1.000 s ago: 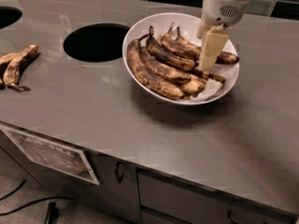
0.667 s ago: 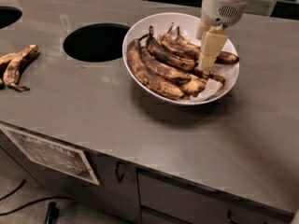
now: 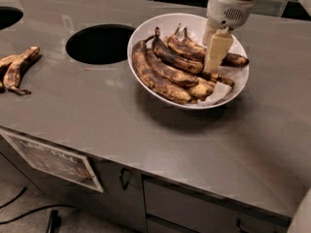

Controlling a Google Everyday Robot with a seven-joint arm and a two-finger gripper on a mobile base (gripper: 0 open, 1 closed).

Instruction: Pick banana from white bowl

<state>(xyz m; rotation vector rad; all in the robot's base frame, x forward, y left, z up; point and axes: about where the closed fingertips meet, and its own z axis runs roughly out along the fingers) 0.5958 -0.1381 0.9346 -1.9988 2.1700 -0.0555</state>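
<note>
The white bowl (image 3: 194, 19) sits on the grey counter at centre right and holds several overripe bananas. The short stubby banana (image 3: 201, 89), brown with dull yellow patches, lies at the bowl's front right, below the longer blackened bananas (image 3: 160, 76). My gripper (image 3: 214, 71) hangs from the white arm and reaches straight down into the right side of the bowl, just above and right of the stubby banana. Its tip is among the fruit, and contact with the banana is hidden.
A round hole (image 3: 99, 43) opens in the counter left of the bowl, and another (image 3: 7, 16) at the far left edge. Two joined spotted bananas (image 3: 17, 67) lie on the counter at the left. A label (image 3: 53, 161) hangs on the cabinet front.
</note>
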